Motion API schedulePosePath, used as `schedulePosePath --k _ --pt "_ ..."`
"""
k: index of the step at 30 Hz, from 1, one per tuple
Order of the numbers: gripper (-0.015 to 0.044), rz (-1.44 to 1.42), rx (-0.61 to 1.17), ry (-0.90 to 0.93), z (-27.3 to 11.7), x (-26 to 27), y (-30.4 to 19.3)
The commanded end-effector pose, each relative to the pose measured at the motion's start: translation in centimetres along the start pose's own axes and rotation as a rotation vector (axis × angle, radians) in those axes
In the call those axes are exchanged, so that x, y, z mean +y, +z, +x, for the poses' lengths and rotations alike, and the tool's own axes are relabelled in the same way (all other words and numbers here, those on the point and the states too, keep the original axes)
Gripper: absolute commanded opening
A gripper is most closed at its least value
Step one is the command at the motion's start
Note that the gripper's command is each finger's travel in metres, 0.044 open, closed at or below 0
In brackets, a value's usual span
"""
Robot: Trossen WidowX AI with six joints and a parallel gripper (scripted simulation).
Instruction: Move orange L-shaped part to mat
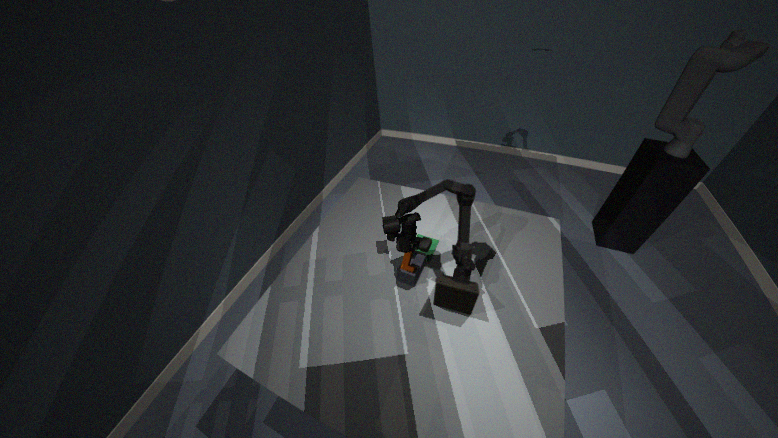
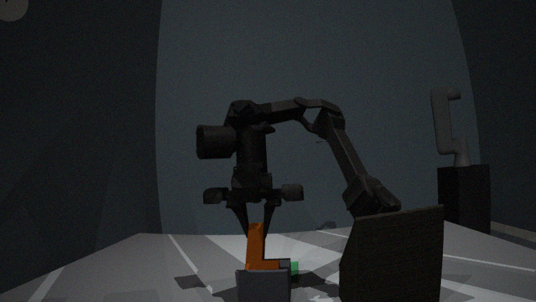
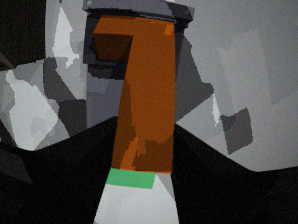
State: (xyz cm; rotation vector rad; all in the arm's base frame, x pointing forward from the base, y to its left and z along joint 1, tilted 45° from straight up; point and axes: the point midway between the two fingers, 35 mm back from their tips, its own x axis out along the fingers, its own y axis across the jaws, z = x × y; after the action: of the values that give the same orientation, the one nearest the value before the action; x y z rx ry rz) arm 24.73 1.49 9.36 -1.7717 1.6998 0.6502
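Note:
The orange L-shaped part (image 1: 406,266) (image 2: 255,247) (image 3: 152,85) is tilted steeply, with its straight end raised and its L-shaped end low at one end of the grey tray (image 1: 407,278) (image 2: 262,287) (image 3: 104,100). My gripper (image 1: 409,253) (image 2: 255,230) (image 3: 144,126) is shut on the part's raised end, above the tray. Whether the L-shaped end still touches the tray is hidden behind its near wall. The green mat (image 1: 433,245) (image 2: 294,267) (image 3: 131,179) lies beyond the tray, partly covered by the arm and tray.
The arm's base block (image 1: 456,296) (image 2: 391,258) stands to the right of the tray in the top and exterior views. A dark pedestal (image 1: 645,201) (image 2: 463,194) with a grey arm-like shape on top stands far off to the right. Strong shadows cross the floor.

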Motion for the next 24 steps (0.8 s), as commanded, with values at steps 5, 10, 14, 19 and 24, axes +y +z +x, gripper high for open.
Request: schedulePosePath --k 5,10,14,19,24 --pt "0.0000 0.001 -0.001 0.005 -1.2 0.0 0.1" --pt "0.0000 0.001 -0.002 0.005 -2.0 0.0 0.1" --pt "0.0000 0.001 -0.001 0.006 -2.0 0.1 0.1" --pt "0.0000 0.001 -0.001 0.006 -2.5 0.1 0.1" --pt "0.0000 0.001 -0.001 0.006 -2.5 0.1 -0.7"
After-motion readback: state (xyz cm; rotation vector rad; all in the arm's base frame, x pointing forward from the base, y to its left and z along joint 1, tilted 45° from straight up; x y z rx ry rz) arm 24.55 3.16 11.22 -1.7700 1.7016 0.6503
